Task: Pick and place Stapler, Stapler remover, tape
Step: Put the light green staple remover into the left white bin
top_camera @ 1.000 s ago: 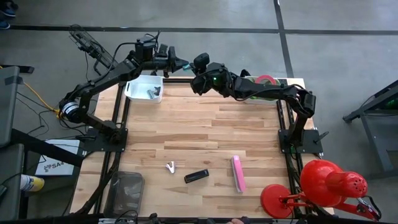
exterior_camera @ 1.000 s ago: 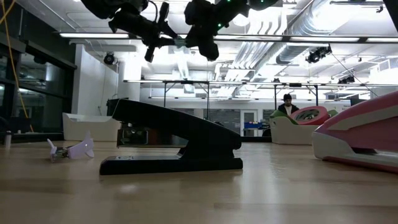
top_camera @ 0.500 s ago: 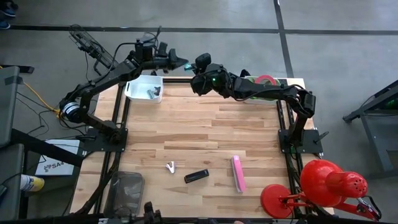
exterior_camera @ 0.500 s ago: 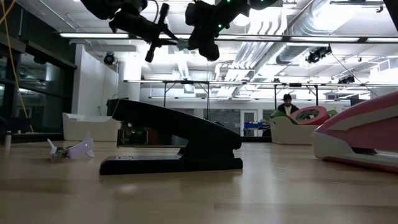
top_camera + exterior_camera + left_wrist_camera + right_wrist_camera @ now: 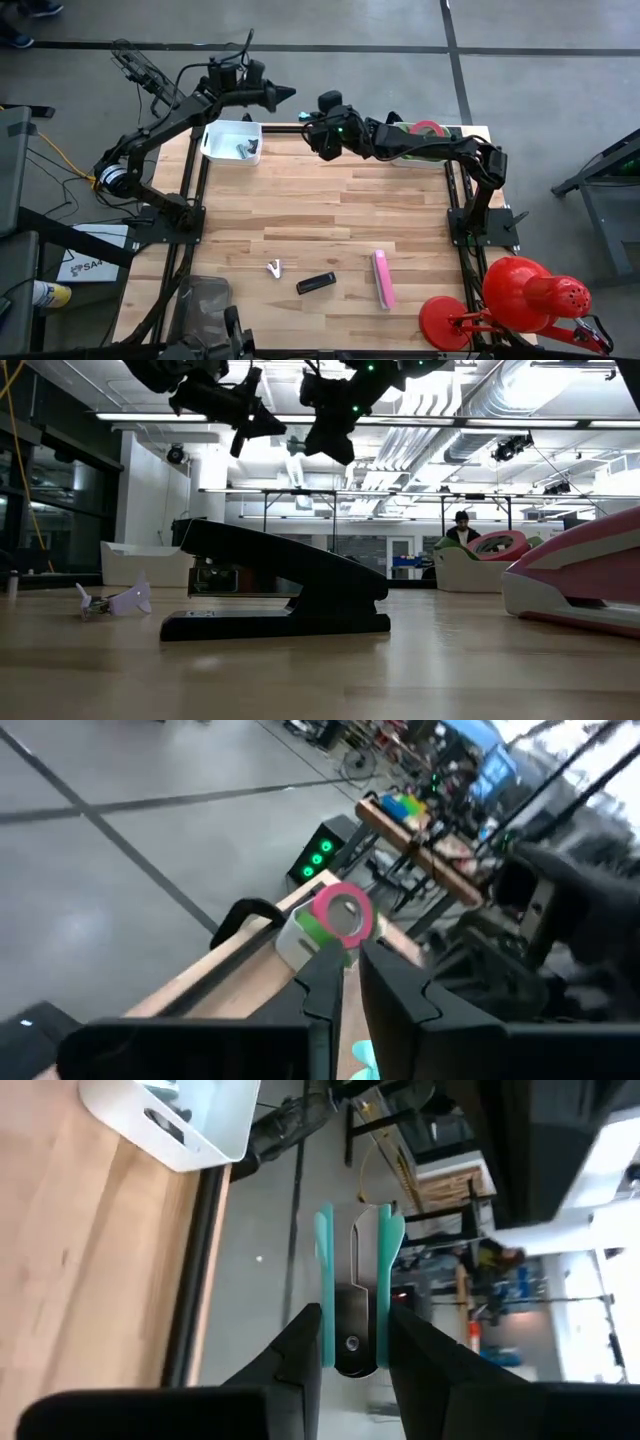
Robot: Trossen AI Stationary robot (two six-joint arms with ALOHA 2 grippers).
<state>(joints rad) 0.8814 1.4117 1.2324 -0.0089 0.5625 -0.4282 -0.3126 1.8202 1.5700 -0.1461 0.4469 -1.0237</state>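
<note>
Both arms are raised over the far edge of the light wooden slatted table (image 5: 330, 210). The right gripper (image 5: 345, 1342) is clamped on a teal-handled staple remover with a metal middle (image 5: 352, 1295), which juts out past its fingertips; in the high view this gripper (image 5: 318, 137) sits near the table's far edge, right of the white rectangular plastic bin (image 5: 231, 141). The left gripper (image 5: 343, 978) has its fingers pressed together with nothing between them, and it points out beyond the far edge, above the bin (image 5: 283, 95).

A black desk stapler (image 5: 316, 283) lies near the front edge, with a pink stapler (image 5: 382, 278) to its right and a small white staple remover (image 5: 274, 268) to its left. A pink roll of tape with a green roll in a white bin sits at the far right corner. The left bin holds a small dark metal object (image 5: 246, 150).

White paper under the left frame (image 5: 84, 266) shows lettering beginning "SA"; the rest is unreadable. A red desk lamp (image 5: 512, 298) stands at the front right corner.
</note>
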